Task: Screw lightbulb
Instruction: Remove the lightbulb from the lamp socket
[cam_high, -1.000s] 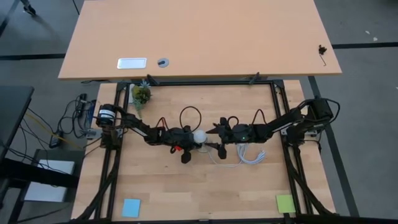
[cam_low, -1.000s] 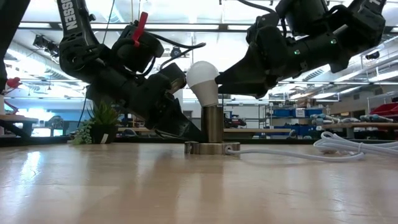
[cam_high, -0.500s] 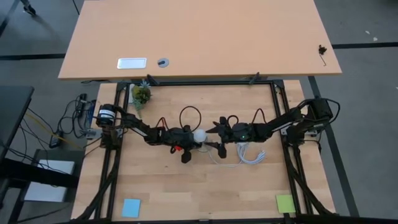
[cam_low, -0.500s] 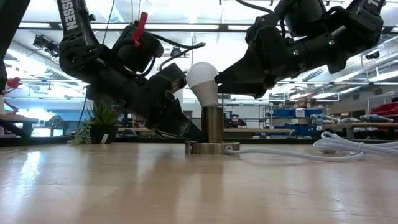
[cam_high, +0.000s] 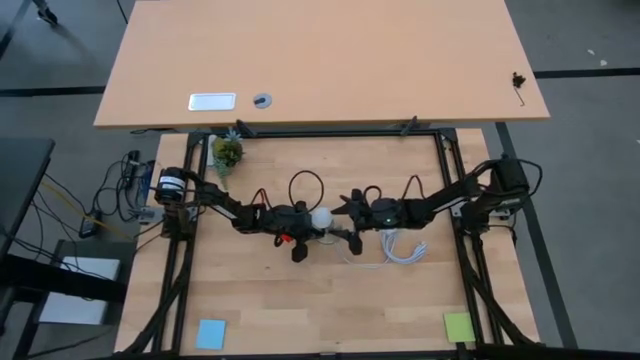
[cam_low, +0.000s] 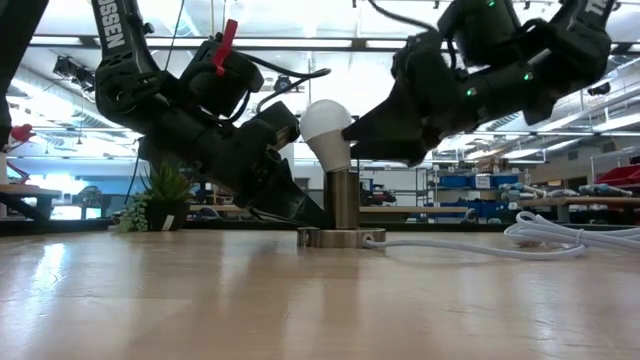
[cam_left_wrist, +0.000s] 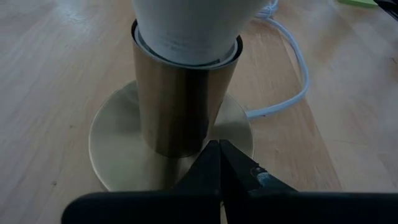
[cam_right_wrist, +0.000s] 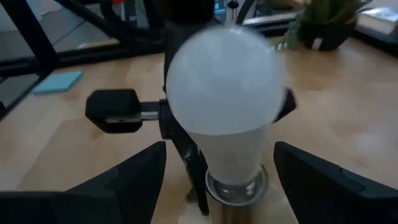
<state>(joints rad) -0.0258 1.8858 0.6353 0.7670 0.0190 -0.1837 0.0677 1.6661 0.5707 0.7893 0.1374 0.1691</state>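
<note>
Low view | left arm (cam_low: 120, 45) lettering, partly cut off: "SSEN" | lightbulb (cam_low: 326, 130) unmarked

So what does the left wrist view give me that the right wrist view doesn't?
Only the left wrist view clearly shows the brass socket base, the white cable running from it, and the left gripper shut, pressing on the base. Only the right wrist view shows the lightbulb head whole, with the right gripper open either side of it, plus a blue note. Both show the bulb seated in the socket.
</note>
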